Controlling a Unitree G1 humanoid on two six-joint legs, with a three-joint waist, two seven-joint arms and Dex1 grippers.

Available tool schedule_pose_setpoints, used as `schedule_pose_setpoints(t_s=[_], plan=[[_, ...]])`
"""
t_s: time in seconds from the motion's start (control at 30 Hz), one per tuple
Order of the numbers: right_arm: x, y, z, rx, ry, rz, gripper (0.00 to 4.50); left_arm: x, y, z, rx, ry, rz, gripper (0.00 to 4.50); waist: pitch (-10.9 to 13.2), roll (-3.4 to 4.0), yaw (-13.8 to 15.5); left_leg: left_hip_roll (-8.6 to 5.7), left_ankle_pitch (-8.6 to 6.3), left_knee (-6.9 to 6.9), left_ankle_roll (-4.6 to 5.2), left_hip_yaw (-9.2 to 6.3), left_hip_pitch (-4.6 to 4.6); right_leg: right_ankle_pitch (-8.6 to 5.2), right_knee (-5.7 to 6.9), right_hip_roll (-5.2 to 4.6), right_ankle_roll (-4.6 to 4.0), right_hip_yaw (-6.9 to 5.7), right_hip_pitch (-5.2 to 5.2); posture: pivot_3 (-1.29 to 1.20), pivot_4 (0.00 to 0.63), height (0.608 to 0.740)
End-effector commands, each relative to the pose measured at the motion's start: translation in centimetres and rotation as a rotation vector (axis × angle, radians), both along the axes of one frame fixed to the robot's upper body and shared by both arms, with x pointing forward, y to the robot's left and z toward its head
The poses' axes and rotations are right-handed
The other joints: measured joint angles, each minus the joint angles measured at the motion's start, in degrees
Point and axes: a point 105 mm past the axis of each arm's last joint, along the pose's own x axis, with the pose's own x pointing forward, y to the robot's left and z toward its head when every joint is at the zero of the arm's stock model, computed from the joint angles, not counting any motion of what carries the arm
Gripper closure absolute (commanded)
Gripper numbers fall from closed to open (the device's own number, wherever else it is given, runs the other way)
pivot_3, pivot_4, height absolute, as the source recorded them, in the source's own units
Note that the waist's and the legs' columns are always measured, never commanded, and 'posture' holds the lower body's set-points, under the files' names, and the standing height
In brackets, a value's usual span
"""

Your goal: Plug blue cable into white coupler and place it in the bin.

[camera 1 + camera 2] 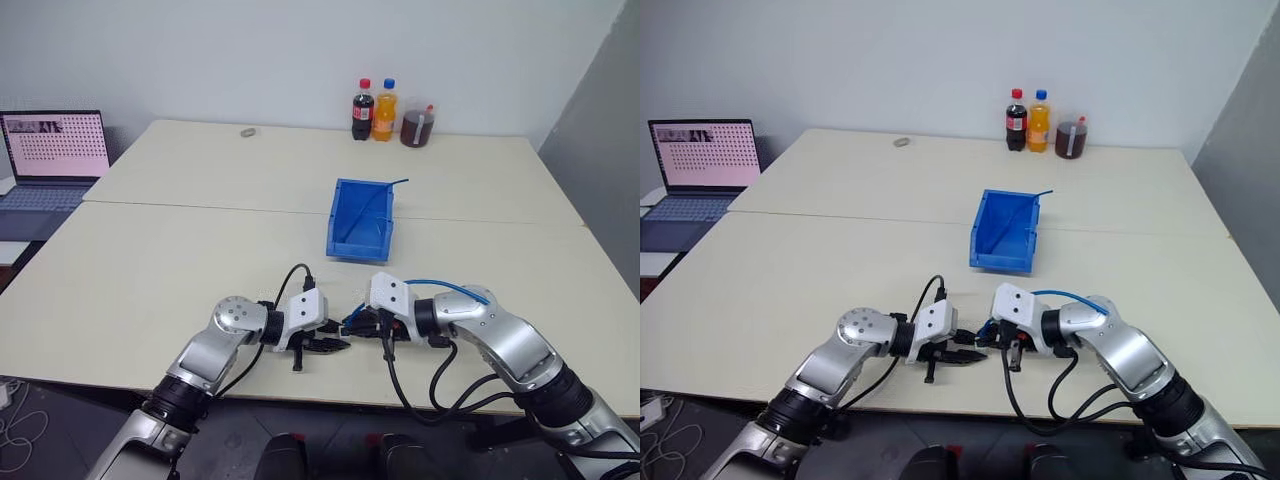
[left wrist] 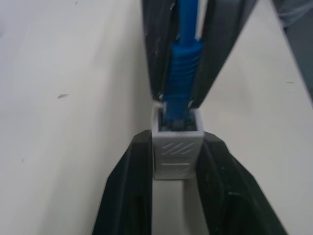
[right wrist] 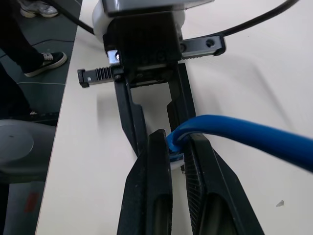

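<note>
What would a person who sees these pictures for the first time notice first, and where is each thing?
At the near edge of the pale table, the left gripper and the right gripper meet tip to tip. The right gripper is shut on the thin sky-blue cable, whose plug sits in the socket of the tiny white boxy plastic coupler between the left gripper's fingers. Beyond them, mid-table, stands the bright blue open plastic bin.

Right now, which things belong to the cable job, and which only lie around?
Job: blue cable, white coupler, bin, left gripper, right gripper.
Lying about: three bottles, laptop, small grey object.
</note>
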Motion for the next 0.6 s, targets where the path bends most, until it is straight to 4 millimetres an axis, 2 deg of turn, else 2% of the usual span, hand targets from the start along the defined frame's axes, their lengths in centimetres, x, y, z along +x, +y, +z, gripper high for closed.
schedule_pose_setpoints(t_s=[0.03,0.2,0.23,0.4,0.5,0.6], plan=[[0.1,-0.6,0.9,0.011,-0.028,-0.034,4.41,-0.2,0.0,0.6,-0.029,-0.005,0.046,2.3,0.02,-0.01,-0.08,0.0,0.0,0.0,0.0,-0.01,-0.01,0.0,0.0,0.0,0.0,-0.01,-0.01,0.0,0.15,0.74],[0.3,-1.2,2.5,0.046,-0.059,-0.064,4.41,-0.4,0.8,1.9,-0.076,-0.022,0.119,1.3,0.19,-0.02,-0.25,0.03,0.0,-0.1,0.0,0.01,-0.07,0.06,0.01,0.03,0.11,-0.02,-0.12,0.0,0.15,0.74],[0.4,-1.3,3.0,0.058,-0.064,-0.071,4.41,-0.4,1.0,2.4,-0.086,-0.033,0.137,1.18,0.27,-0.05,-0.3,0.03,0.0,-0.15,0.0,0.0,-0.08,0.07,0.02,0.04,0.12,-0.03,-0.16,0.0,0.15,0.74],[1.0,-2.5,5.5,0.134,-0.076,-0.122,4.41,1.0,1.9,5.6,-0.118,-0.176,0.285,0.02,0.49,-0.08,-0.28,0.06,0.0,-0.2,0.0,-0.04,-0.48,0.07,0.05,0.08,0.11,-0.08,-0.52,0.0,0.15,0.74],[1.9,-3.3,7.4,0.206,-0.078,-0.167,4.41,2.7,2.0,7.9,-0.158,-0.299,0.443,0.0,0.72,-0.18,-0.24,0.03,0.0,-0.19,0.0,-0.05,-0.54,0.07,0.01,0.06,0.13,-0.08,-0.53,0.0,0.15,0.74],[4.5,-3.9,10.7,0.335,-0.099,-0.25,4.41,4.1,1.8,10.4,-0.221,-0.391,0.593,0.0,1.05,-0.25,-0.23,0.03,0.0,-0.14,0.0,-0.07,-0.56,0.13,0.01,0.06,0.2,-0.08,-0.52,0.0,0.15,0.74]])
